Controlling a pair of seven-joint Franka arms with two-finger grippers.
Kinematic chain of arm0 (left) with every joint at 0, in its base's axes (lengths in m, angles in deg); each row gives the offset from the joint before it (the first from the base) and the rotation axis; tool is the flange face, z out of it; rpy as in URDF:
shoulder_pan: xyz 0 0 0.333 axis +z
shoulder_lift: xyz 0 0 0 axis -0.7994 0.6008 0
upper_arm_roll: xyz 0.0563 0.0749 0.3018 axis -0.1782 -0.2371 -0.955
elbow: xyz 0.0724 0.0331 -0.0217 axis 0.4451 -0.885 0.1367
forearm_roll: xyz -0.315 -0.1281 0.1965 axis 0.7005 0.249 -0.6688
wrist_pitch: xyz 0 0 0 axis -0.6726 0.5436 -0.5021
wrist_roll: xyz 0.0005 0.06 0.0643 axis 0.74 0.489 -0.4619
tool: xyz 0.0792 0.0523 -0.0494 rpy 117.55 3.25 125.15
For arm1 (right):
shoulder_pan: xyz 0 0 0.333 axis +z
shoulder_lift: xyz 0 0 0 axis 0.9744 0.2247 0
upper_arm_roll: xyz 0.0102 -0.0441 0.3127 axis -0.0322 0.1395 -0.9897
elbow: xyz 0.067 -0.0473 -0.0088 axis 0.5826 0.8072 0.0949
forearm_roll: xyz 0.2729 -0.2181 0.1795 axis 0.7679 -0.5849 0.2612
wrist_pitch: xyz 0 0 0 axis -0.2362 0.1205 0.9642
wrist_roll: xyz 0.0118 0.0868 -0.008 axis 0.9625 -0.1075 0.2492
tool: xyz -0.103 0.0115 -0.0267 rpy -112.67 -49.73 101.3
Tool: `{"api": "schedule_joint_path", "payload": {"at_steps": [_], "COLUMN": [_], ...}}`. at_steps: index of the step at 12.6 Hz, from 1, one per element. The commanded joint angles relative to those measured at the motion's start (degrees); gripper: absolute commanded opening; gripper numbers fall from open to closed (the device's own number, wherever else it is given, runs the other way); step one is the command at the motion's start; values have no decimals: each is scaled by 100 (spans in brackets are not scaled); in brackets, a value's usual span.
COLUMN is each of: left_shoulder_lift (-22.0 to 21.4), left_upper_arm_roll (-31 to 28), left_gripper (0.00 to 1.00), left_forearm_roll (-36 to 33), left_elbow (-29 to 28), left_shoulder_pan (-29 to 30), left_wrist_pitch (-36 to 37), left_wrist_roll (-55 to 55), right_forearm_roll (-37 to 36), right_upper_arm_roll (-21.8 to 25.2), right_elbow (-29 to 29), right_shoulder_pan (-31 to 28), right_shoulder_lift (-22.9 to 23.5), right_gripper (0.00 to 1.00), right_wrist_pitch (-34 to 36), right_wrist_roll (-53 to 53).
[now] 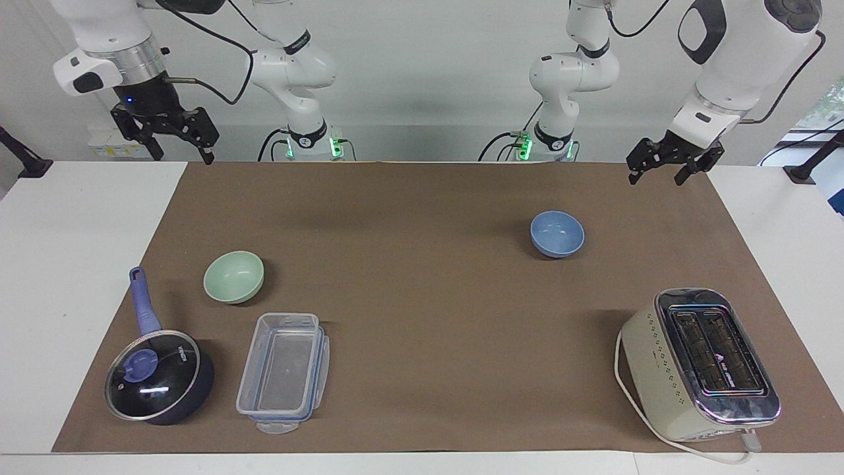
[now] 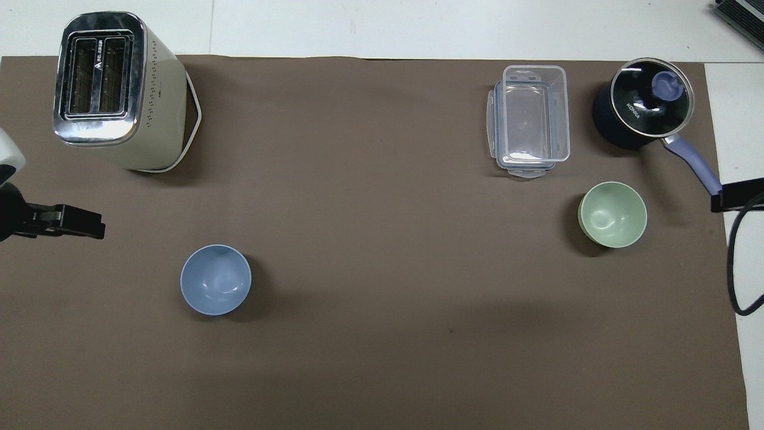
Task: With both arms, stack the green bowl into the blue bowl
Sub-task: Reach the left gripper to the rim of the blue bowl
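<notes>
The pale green bowl (image 1: pixel 233 277) (image 2: pixel 612 214) stands upright and empty on the brown mat, toward the right arm's end of the table. The periwinkle-blue bowl (image 1: pixel 557 233) (image 2: pixel 215 279) stands upright and empty toward the left arm's end, nearer to the robots than the green bowl. My left gripper (image 1: pixel 656 177) (image 2: pixel 71 220) is open and empty, raised over the mat's edge at its own end, apart from the blue bowl. My right gripper (image 1: pixel 184 157) (image 2: pixel 737 195) is open and empty, raised over the mat's edge at its end, and the right arm waits.
A cream toaster (image 1: pixel 700 363) (image 2: pixel 113 89) stands farther from the robots than the blue bowl. A clear lidded container (image 1: pixel 283 371) (image 2: pixel 531 119) and a dark pot with a glass lid and blue handle (image 1: pixel 155 382) (image 2: pixel 644 104) stand beside the green bowl, farther out.
</notes>
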Motion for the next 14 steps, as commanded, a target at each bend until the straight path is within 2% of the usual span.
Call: {"api": "schedule_joint_path", "payload": {"at_steps": [1,3,7,14], "left_shoulder_lift": [-153,-197,-443,-549], "left_upper_arm_roll": [5,5,23,32], "left_gripper": [100,100,100,100], "left_forearm_roll": [88,88,88,140], "left_elbow": [-513,-846,-1874,-3062], "left_shoulder_pan": [36,10,-165,-509], "left_wrist_pitch": [-448,-721,-1572,-2689], "left_wrist_roll": [144,144,127,-137], "right_forearm_roll": [116,116,108,116], "right_upper_arm_roll": [-20,-20,-20,-20], "right_elbow": [30,38,30,38], "right_shoulder_pan": [-36,-36,-36,-36], "right_shoulder_lift": [-41,-41,-41,-41], "right_gripper": [100,100,100,100], "right_wrist_pitch": [30,30,30,30], "right_wrist_roll": [-79,-79,-79,-79]}}
